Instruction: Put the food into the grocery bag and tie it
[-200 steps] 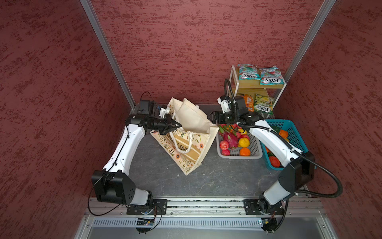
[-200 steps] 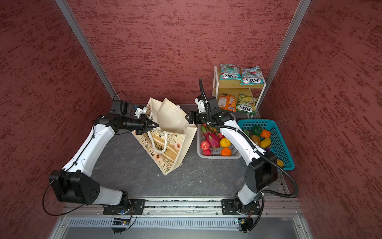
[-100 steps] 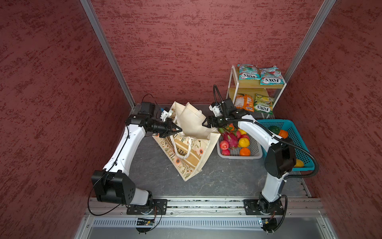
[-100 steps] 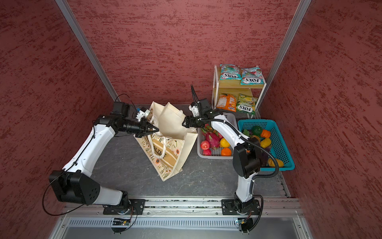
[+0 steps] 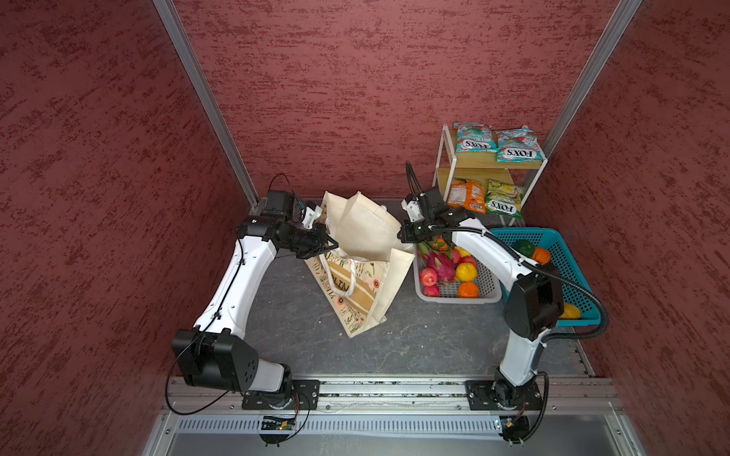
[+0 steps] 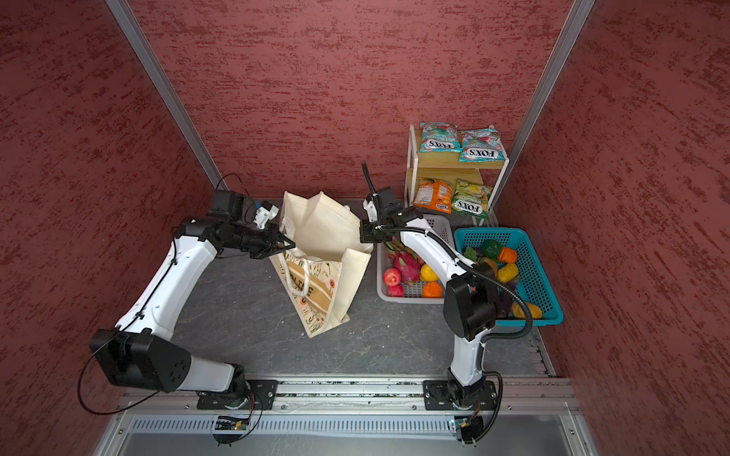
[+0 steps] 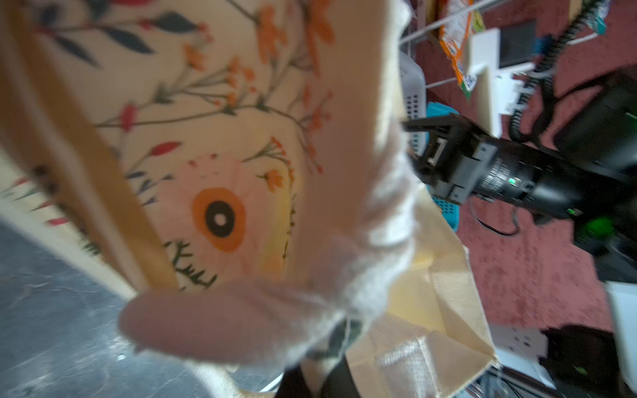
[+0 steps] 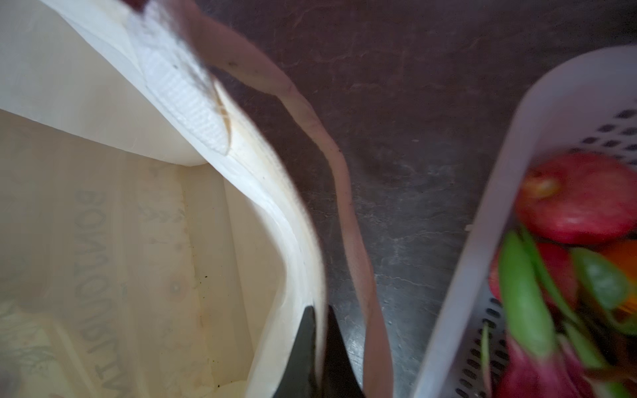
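The left gripper (image 5: 330,246) reaches in from 9 o'clock of the tabletop (image 5: 284,316), jaws pinched together on the rim of the canvas tote (image 5: 367,233); in the left wrist view the floral cloth fills most of the picture and hides the fingertips. The tote stands mid-table with its mouth pulled open, printed face toward 6 o'clock and a strap handle (image 5: 335,276) hanging down that face. At 3 o'clock of the mouth, the right gripper (image 5: 401,235) is closed narrow on the opposite rim; in the right wrist view its two dark fingers (image 8: 305,344) sandwich the cream edge, and the bag's inside looks bare. Just beside the tote at 3 o'clock sits a grey basket (image 5: 458,300) holding the dragon fruit (image 5: 440,264) and the yellow fruit (image 5: 466,271). Farther toward 3 o'clock, a blue basket (image 5: 576,252) holds the dark green vegetable (image 5: 523,246). At 1 o'clock, two teal-and-red FOX'S packets (image 5: 474,138) lie on top of the shelf (image 5: 474,158), well apart from both grippers.
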